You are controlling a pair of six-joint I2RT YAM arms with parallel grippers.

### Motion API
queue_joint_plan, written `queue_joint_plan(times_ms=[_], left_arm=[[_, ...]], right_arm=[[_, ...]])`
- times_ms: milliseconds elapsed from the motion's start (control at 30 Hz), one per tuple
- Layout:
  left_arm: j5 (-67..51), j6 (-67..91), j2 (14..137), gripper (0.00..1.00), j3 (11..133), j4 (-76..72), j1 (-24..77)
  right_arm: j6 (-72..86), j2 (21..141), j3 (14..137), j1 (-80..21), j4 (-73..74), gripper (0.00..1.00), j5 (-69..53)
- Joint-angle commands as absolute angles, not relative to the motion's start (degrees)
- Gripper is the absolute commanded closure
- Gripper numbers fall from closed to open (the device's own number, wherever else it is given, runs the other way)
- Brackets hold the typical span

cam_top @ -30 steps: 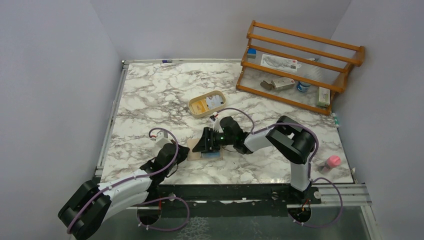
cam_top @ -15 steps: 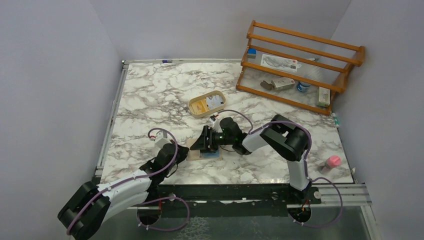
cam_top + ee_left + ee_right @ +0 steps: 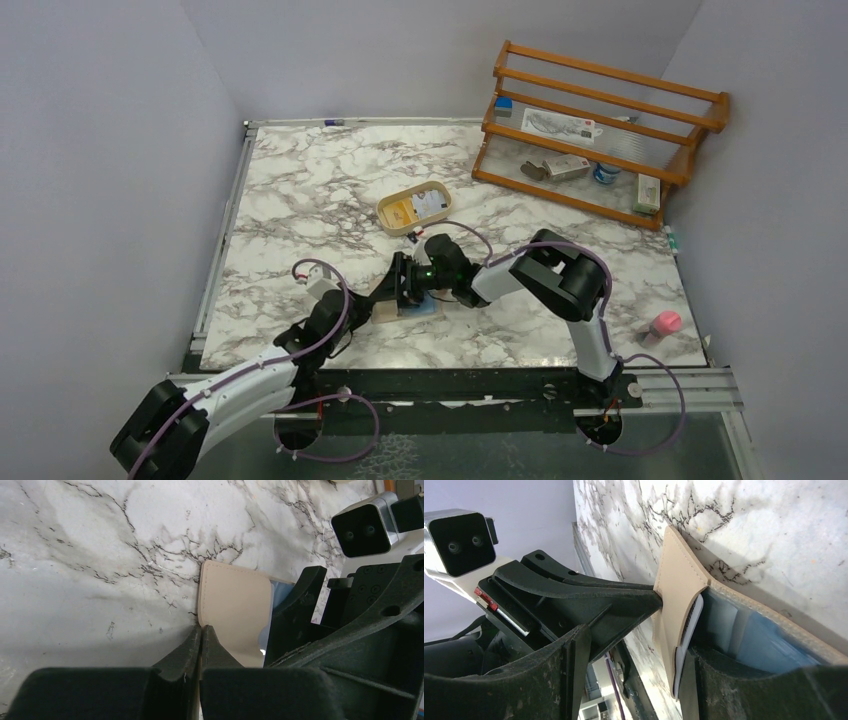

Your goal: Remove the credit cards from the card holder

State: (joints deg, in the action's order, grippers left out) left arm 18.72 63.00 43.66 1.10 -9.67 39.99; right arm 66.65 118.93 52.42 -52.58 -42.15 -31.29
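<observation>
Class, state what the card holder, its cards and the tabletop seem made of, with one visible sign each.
Card holder: matte tan leather or imitation, stitched edge. Cards: smooth pale plastic, probably, thin. Tabletop: veined marble look, possibly laminate; faint sheen.

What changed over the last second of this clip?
The right gripper slid left over the card holder, toward the left gripper, jaws open throughout. The left arm shifted slightly. Nothing was grabbed or released: the left gripper stays pinched on the holder's edge. The tray and rack are unmoved.
</observation>
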Motion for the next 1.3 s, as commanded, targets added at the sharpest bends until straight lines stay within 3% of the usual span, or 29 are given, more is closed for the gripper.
queue_joint_plan(times_ms=[0, 467, 700, 1033, 1267], left_arm=[[17.67, 63.22, 41.36, 1.00, -0.19, -4.01, 40.17], [19.25, 63.19, 35.79, 1.00, -0.26, 2.25, 40.14], [19.11, 63.02, 37.01, 1.00, -0.25, 1.41, 40.17], [19.15, 63.06, 37.27, 1.00, -0.23, 1.31, 40.17], [19.03, 63.01, 38.67, 1.00, -0.25, 0.27, 40.17]], right_arm=[[66.14, 119.47, 52.18, -53.76, -38.77, 0.35, -32.00], [65.40, 109.30, 48.15, -47.24, -38.64, 0.35, -37.43], [65.25, 111.14, 48.28, -47.13, -38.90, 0.35, -37.55], [57.79, 110.05, 47.90, -47.15, -27.71, 0.35, -31.65], [58.11, 113.14, 46.74, -48.49, -30.20, 0.35, -30.94]])
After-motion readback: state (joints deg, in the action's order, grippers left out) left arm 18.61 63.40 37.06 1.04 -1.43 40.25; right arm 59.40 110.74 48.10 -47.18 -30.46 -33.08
